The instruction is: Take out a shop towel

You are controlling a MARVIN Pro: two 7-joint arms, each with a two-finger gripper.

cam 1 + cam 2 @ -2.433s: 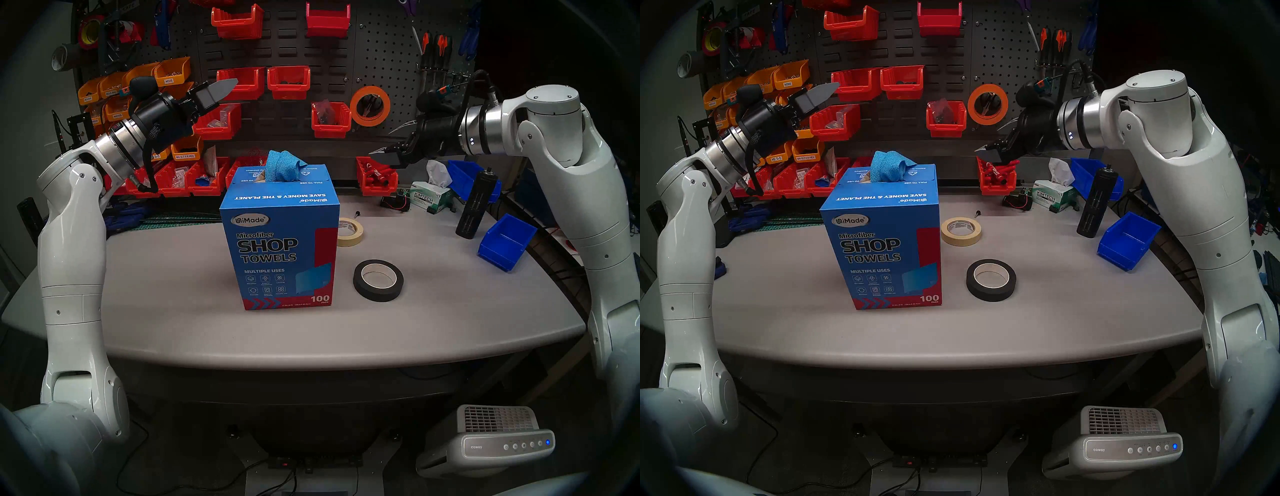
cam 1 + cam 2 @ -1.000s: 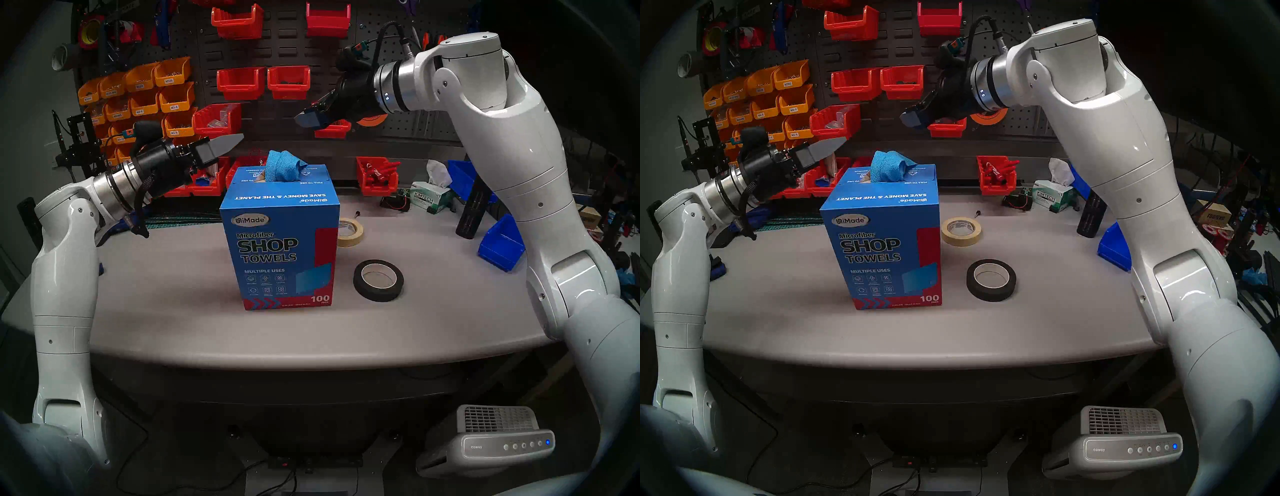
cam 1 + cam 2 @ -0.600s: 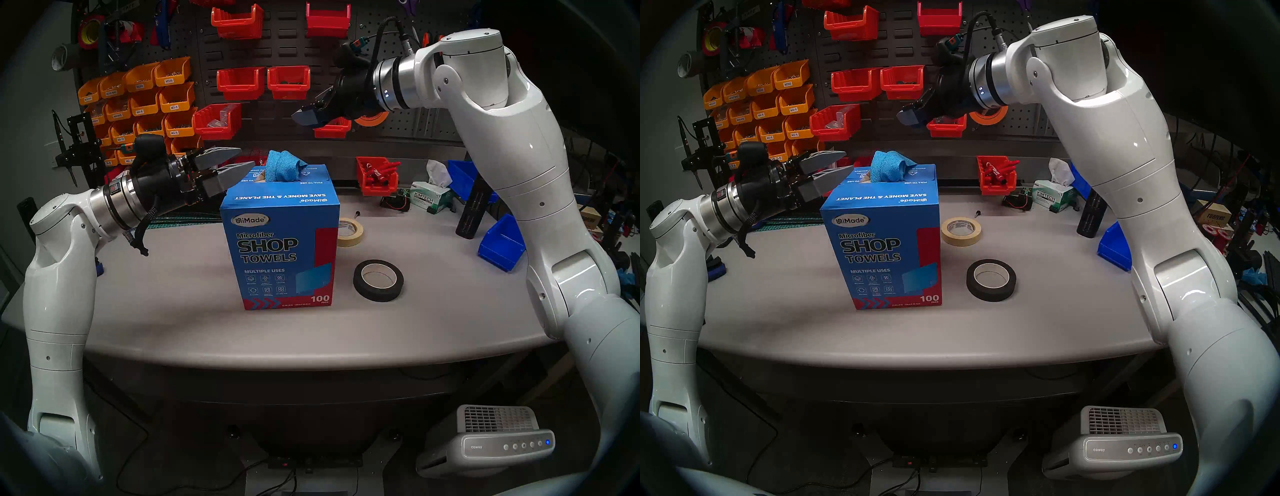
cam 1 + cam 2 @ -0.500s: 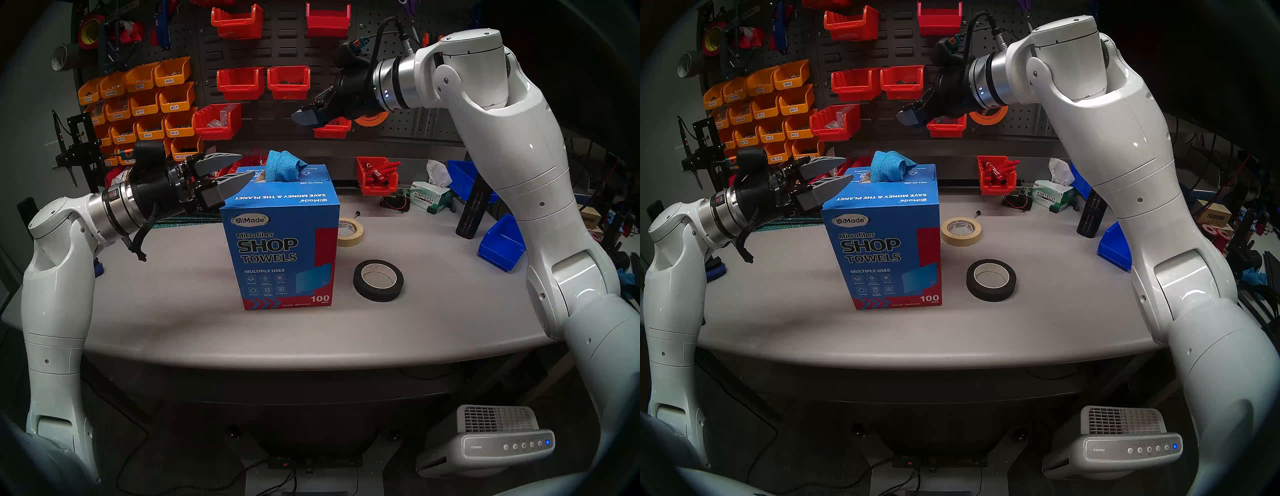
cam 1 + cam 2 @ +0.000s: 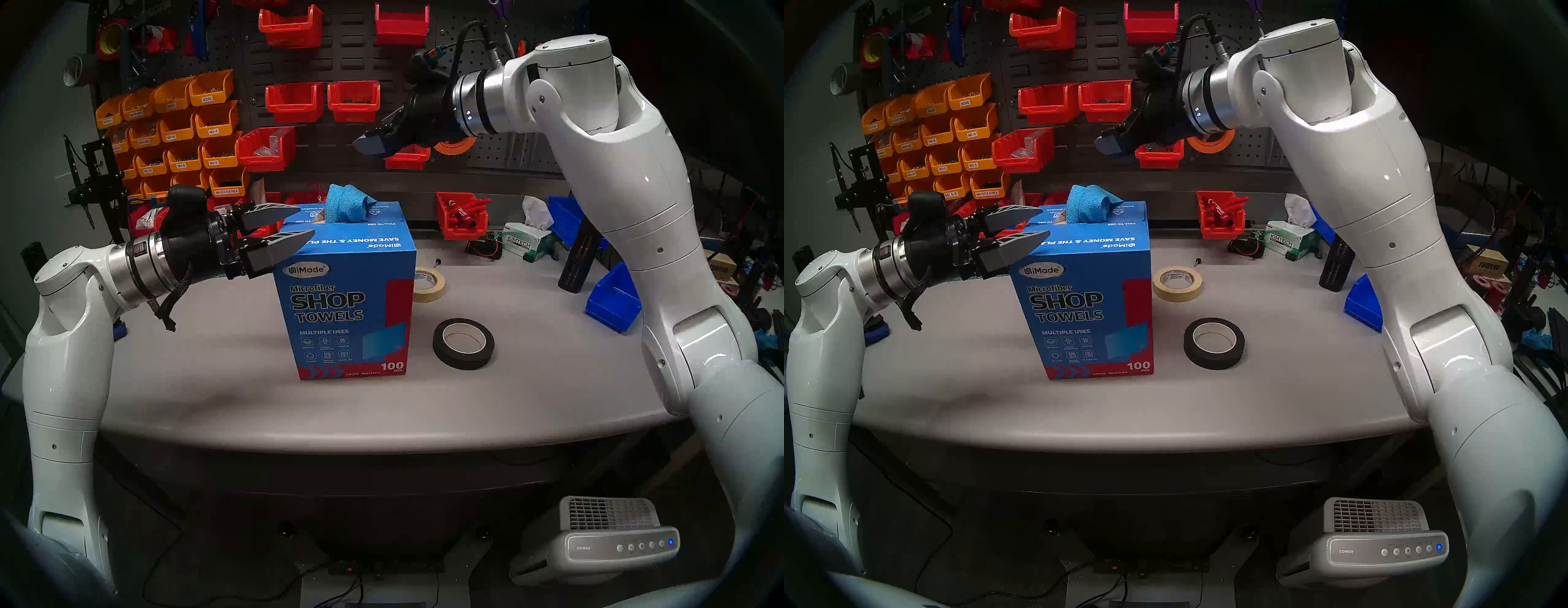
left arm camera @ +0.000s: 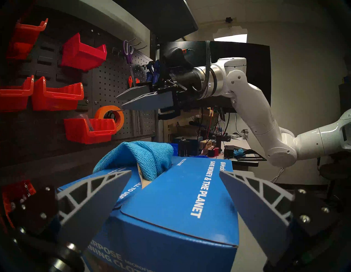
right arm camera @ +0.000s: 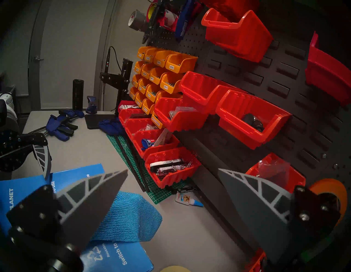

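The two head views look down and forward from above the near edge of the bench (image 5: 212, 399), facing the pegboard wall (image 5: 500, 170), and share almost the whole scene. The left wrist view sits close at the carton (image 6: 171, 214) top's corner, looking across it; the right wrist view looks down from higher, and both share the blue cloth (image 7: 131, 218).

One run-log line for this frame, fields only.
left hand: open, at carton top corner | right hand: open, raised above | shop towel: in carton slot, untouched
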